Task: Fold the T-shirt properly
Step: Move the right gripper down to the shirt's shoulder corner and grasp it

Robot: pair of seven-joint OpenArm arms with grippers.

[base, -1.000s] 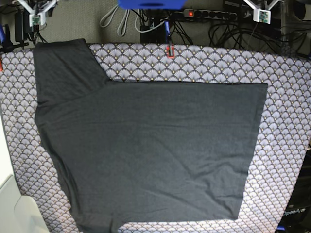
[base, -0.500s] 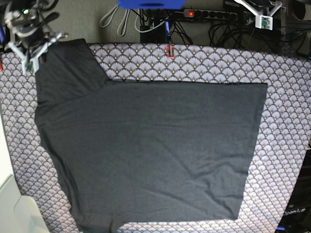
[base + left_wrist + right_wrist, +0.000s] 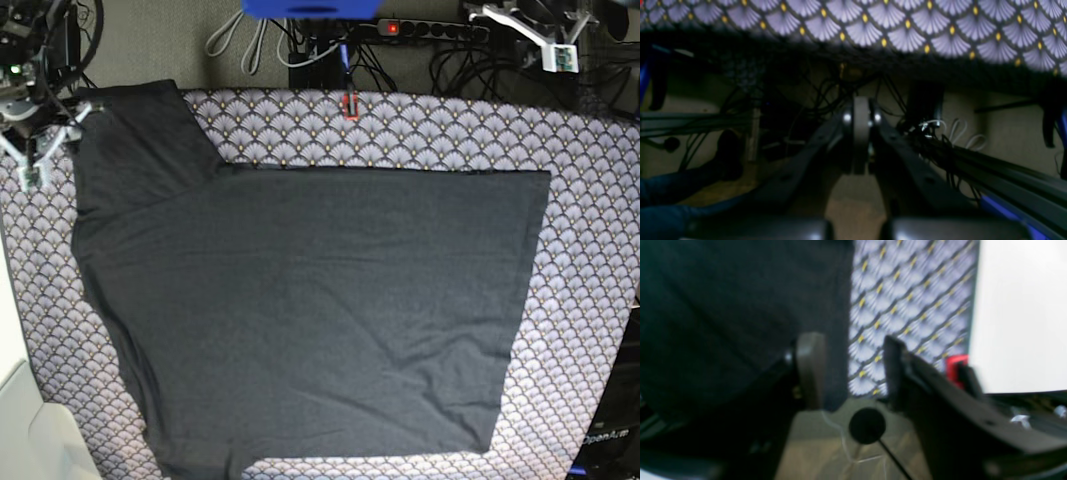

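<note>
T-shirt flat on table, long axis left-right.
Sleeve points up-left; right pincer gapes, left pincer closed.

My table is covered by a purple-grey tablecloth with a scallop pattern. Straight on the cloth lies the T-shirt, dark grey, spread flat with one sleeve reaching toward the far left corner. A small red clip sits at the cloth's far edge.
</note>
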